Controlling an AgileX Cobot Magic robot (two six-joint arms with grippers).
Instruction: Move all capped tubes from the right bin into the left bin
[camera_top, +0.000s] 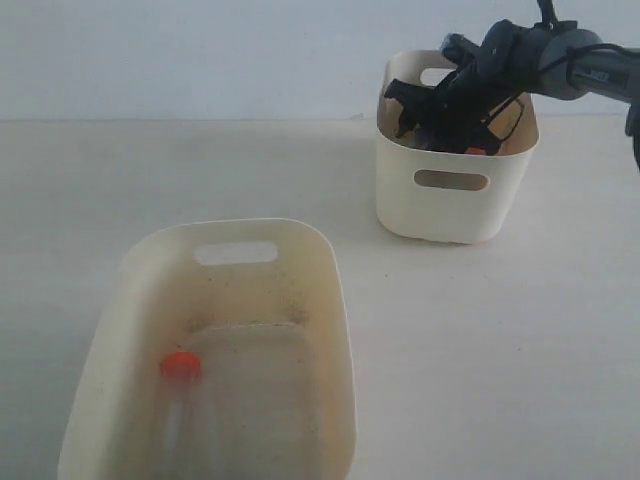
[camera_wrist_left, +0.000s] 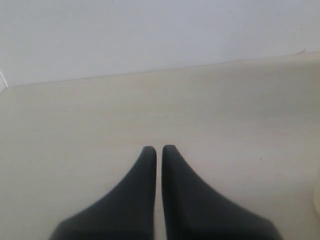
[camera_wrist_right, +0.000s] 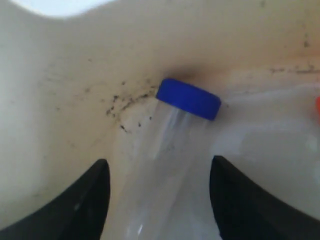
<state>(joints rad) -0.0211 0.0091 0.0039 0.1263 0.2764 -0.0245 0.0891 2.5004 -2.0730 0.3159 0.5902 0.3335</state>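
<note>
The right gripper (camera_wrist_right: 159, 165) is down in the right bin (camera_top: 452, 212), jaws spread either side of the blue tube (camera_wrist_right: 187, 100) on its floor. An orange tube (camera_top: 181, 368) lies in the near left bin (camera_top: 300, 268). The left gripper (camera_wrist_left: 159, 150) has its jaws pressed together.

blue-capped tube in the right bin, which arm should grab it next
Right. The right gripper is inside the right bin, open, straddling the blue-capped tube. The left gripper is shut over the table.

exterior high oblique | left wrist low over table (camera_wrist_left: 225, 125) | right wrist close inside right bin (camera_wrist_right: 60, 80)
</note>
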